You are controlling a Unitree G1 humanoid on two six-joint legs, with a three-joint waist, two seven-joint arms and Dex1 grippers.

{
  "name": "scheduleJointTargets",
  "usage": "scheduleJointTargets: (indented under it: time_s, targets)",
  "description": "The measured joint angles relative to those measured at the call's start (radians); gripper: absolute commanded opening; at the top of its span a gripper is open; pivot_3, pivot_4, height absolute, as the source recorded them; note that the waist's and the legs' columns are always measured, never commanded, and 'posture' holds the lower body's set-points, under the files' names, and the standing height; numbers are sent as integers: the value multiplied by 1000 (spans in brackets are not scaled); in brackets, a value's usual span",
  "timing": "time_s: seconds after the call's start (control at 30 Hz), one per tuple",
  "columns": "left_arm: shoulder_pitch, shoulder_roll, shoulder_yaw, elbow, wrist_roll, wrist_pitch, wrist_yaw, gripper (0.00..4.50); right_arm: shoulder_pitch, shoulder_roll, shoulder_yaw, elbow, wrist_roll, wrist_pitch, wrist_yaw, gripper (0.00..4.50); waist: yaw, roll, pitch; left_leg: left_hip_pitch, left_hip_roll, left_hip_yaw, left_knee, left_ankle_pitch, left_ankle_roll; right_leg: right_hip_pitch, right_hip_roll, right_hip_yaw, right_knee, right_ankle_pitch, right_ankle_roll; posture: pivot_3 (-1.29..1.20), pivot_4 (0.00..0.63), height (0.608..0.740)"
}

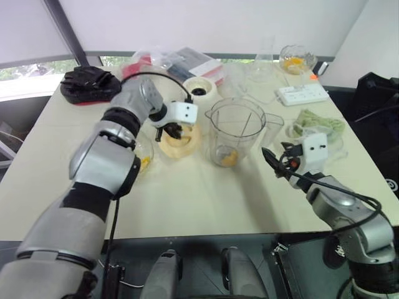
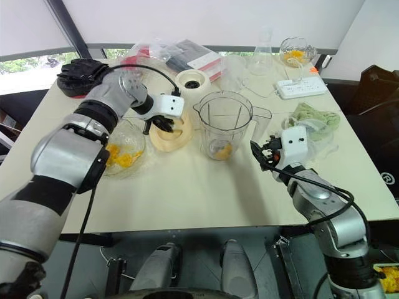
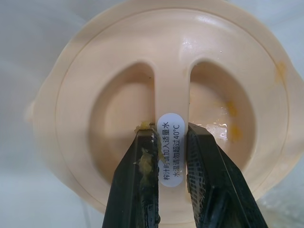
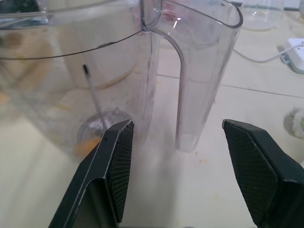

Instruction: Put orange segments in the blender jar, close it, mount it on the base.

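The blender jar (image 1: pixel 235 128) stands open-topped in the middle of the table, with a few orange segments (image 1: pixel 229 159) at its bottom. More orange segments lie in a clear bowl (image 2: pixel 121 156) to the jar's left. My left gripper (image 3: pixel 168 130) is shut on the centre ridge of the round cream-yellow lid (image 3: pixel 118 71), which it holds tilted just left of the jar (image 2: pixel 224 124). My right gripper (image 4: pixel 175 128) is open and level, right of the jar, with the jar's handle (image 4: pixel 190 85) in front of its fingers and apart from them. The cream-white base (image 1: pixel 201 87) sits behind the lid.
A white power strip (image 1: pixel 302 94) and a green cloth (image 1: pixel 321 121) lie at the right. A stemmed glass cup of orange bits (image 1: pixel 296 61) and a flask (image 1: pixel 265 59) stand at the back. Packets (image 1: pixel 187 62) and a black object (image 1: pixel 87 84) are at the back left.
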Motion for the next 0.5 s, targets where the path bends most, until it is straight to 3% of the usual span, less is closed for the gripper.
scheduleJointTargets:
  time_s: [0.5]
  targets:
    - [-62, 53, 42, -2, -43, -6, -144, 257, -156, 187, 5, 215, -184, -99, 16, 3075, -4, 1, 0, -1, 0, 0, 0, 0, 0, -2, 0, 0, 1, 0, 0, 0, 150, 740]
